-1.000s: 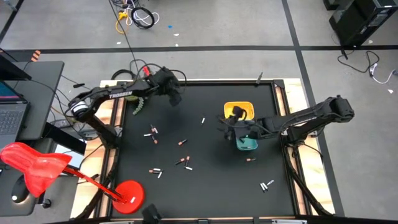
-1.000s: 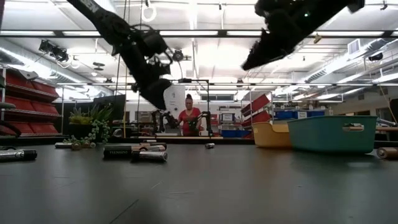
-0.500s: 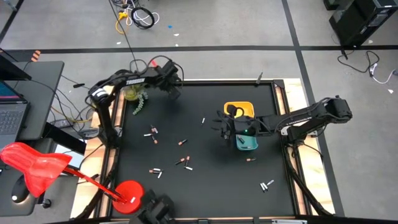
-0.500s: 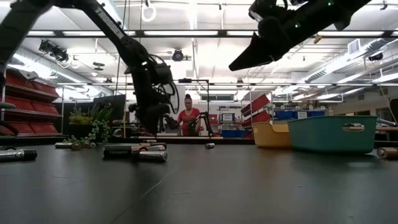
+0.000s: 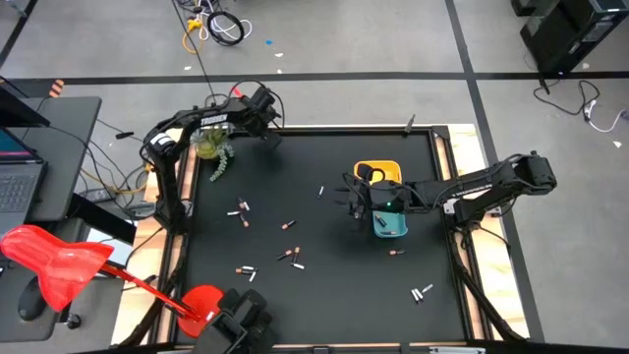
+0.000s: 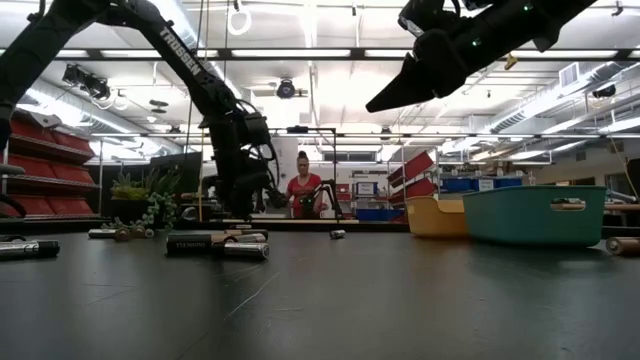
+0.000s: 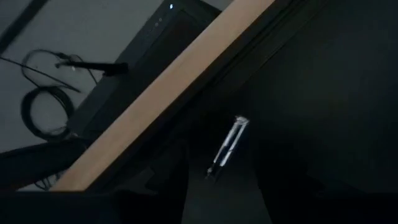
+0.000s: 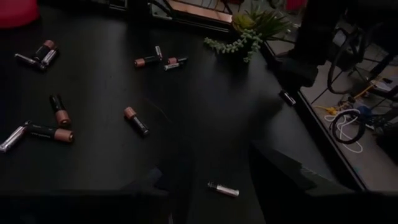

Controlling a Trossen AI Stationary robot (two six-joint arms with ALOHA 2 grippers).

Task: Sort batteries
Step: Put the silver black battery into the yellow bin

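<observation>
Right gripper (image 5: 352, 202) beside the teal tray (image 5: 391, 224), fingers spread, empty, batteries (image 5: 290, 255) scattered beyond it, left gripper (image 5: 265, 106) well apart, finger state indiscernible.

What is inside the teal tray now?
The right gripper and its wrist cover only the far part of the teal tray from above. The low view shows only the tray's outer wall, but from above a dark, battery-like thing can be seen inside.

high view looks straight down on the whole black table (image 5: 324, 295) and both arms. low view sits at tabletop height, facing level across into the room; shares the yellow tray (image 6: 438, 216) and teal tray (image 6: 535, 215) with high view. left wrist cam is close on the table's wooden edge (image 7: 161, 93). right wrist cam looks across scattered batteries (image 8: 135, 121) toward the plant (image 8: 252, 34).
</observation>
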